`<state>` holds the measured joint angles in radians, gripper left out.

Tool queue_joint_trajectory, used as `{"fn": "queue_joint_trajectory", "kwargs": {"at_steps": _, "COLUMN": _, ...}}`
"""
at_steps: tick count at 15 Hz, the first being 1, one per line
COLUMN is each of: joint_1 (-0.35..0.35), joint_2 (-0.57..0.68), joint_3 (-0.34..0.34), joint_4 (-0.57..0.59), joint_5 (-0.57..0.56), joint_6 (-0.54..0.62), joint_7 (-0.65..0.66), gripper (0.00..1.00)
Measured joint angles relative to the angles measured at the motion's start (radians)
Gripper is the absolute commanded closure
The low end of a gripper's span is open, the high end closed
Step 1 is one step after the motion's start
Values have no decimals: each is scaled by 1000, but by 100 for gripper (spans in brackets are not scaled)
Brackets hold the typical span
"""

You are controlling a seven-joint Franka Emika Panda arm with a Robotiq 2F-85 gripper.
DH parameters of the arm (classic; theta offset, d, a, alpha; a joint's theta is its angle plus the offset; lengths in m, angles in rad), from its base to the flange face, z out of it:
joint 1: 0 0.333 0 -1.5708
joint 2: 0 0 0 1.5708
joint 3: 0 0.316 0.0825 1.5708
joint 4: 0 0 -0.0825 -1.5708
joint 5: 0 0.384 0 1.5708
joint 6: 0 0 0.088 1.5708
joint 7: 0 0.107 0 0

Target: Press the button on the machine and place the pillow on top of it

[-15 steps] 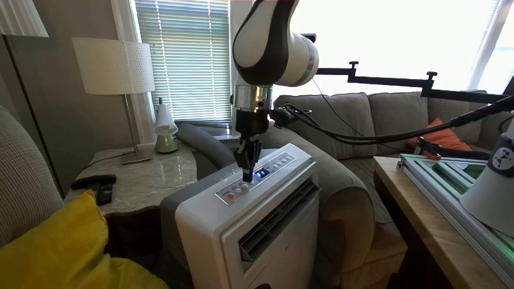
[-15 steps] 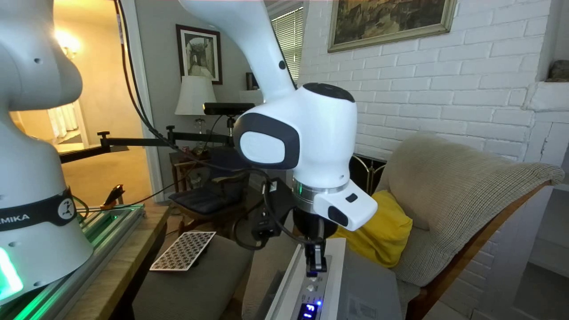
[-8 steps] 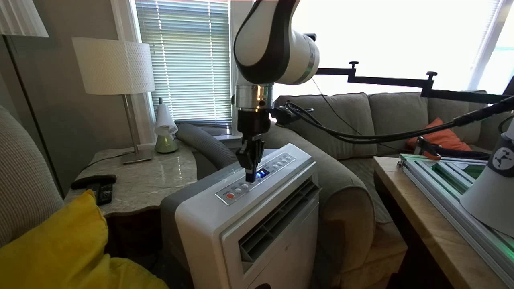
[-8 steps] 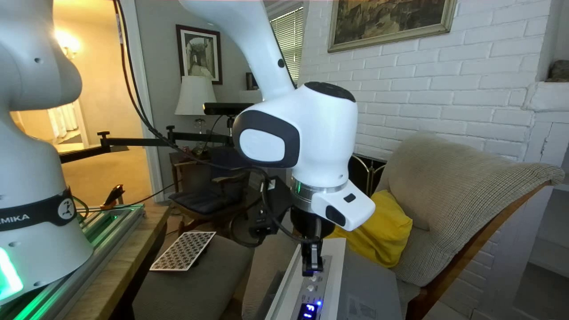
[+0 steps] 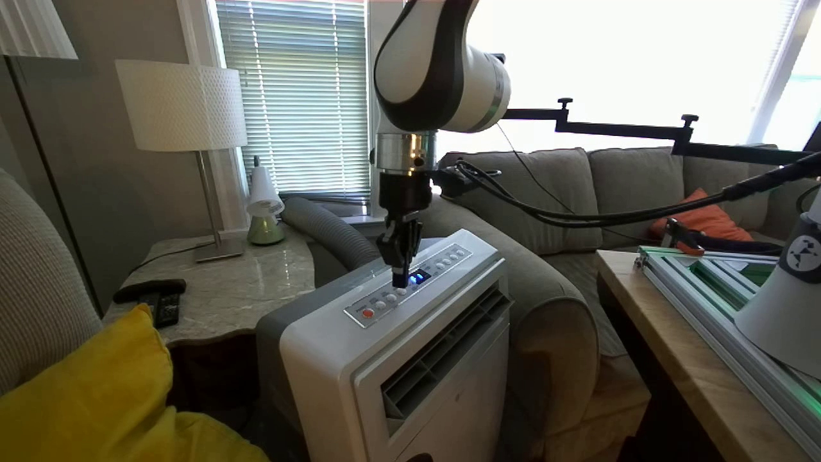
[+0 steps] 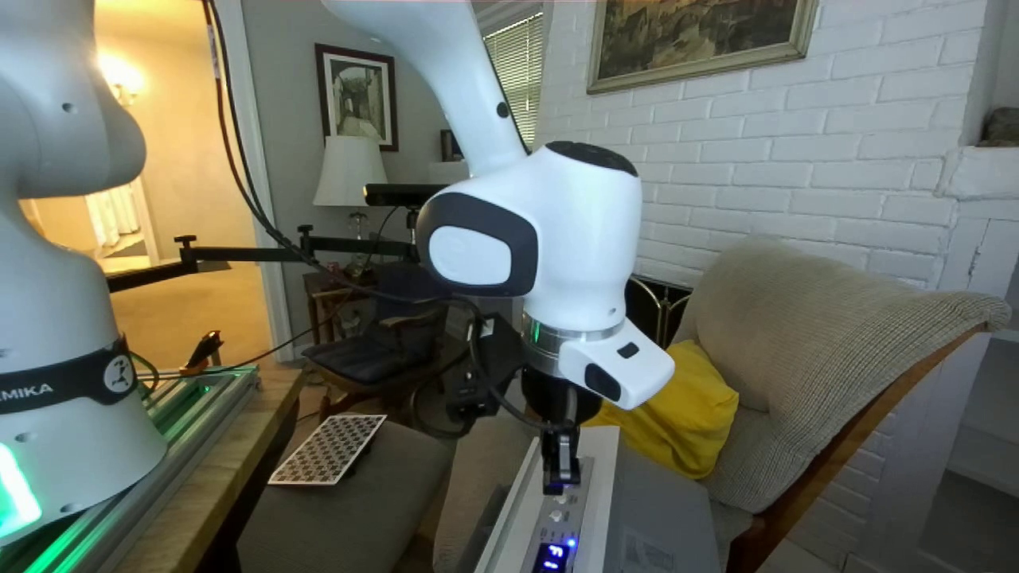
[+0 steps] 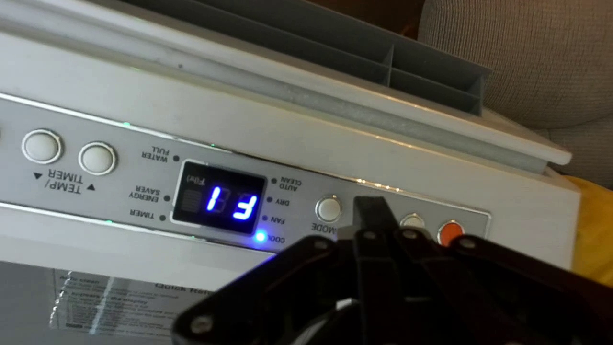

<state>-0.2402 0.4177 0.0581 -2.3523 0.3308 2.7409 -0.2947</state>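
Just off the right edge of the marble-topped counter (image 5: 224,289), in an exterior view, see the white machine (image 5: 365,350), upright, with slatted vent (image 5: 442,356) turned toward the left edge of the wooden counter (image 5: 689,359), well apart from it. Above the grey control strip (image 7: 124,172), find the end effector (image 5: 400,277), pointed straight down. Closed, with fingertips (image 7: 369,211) together. Not possible to judge whether touching the strip or hanging just above it. In the wrist view, caught between the white MODE button (image 7: 328,209) and the orange-red button (image 7: 450,232), partly covering another white button (image 7: 413,220); hard to name the exact button beneath. Alongside MODE, make out the display (image 7: 219,197), lit blue, and a glowing blue light (image 7: 260,236) by the word COOL, with lettering upside down.

In front of the front left corner of the marble-topped counter, see the yellow pillow (image 5: 90,391), puffy and wrinkled, resting on the armchair (image 6: 828,342); in an exterior view, partly hidden behind the robot arm (image 6: 549,231) and the machine. At the back edge of the same counter, find the white-shaded lamp (image 5: 183,106); at the back right corner, the small green-based lamp (image 5: 265,231); toward the front left corner, the dark handset (image 5: 151,292) and a remote (image 5: 168,311). On the wooden counter, see the robot base (image 6: 72,446); past the far left corner, the grey sofa (image 5: 635,192) with an orange cushion (image 5: 718,224).
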Motion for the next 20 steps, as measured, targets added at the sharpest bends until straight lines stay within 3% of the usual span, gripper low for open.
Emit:
{"fn": "queue_joint_trajectory", "kwargs": {"at_steps": 11, "joint_1": 96, "joint_2": -304, "joint_3": -126, "joint_4": -137, "joint_5": -135, "joint_6": -85, "joint_7": 256, "gripper": 100}}
{"fn": "queue_joint_trajectory", "kwargs": {"at_steps": 12, "joint_1": 99, "joint_2": -332, "joint_3": -129, "joint_4": -152, "joint_5": -137, "joint_6": -95, "joint_7": 272, "gripper": 74}}
{"fn": "queue_joint_trajectory", "kwargs": {"at_steps": 13, "joint_1": 100, "joint_2": -358, "joint_3": -132, "joint_4": -166, "joint_5": -139, "joint_6": -104, "joint_7": 287, "gripper": 73}}
{"fn": "queue_joint_trajectory", "kwargs": {"at_steps": 20, "joint_1": 100, "joint_2": -471, "joint_3": -144, "joint_4": -230, "joint_5": -158, "joint_6": -128, "joint_7": 358, "gripper": 26}}
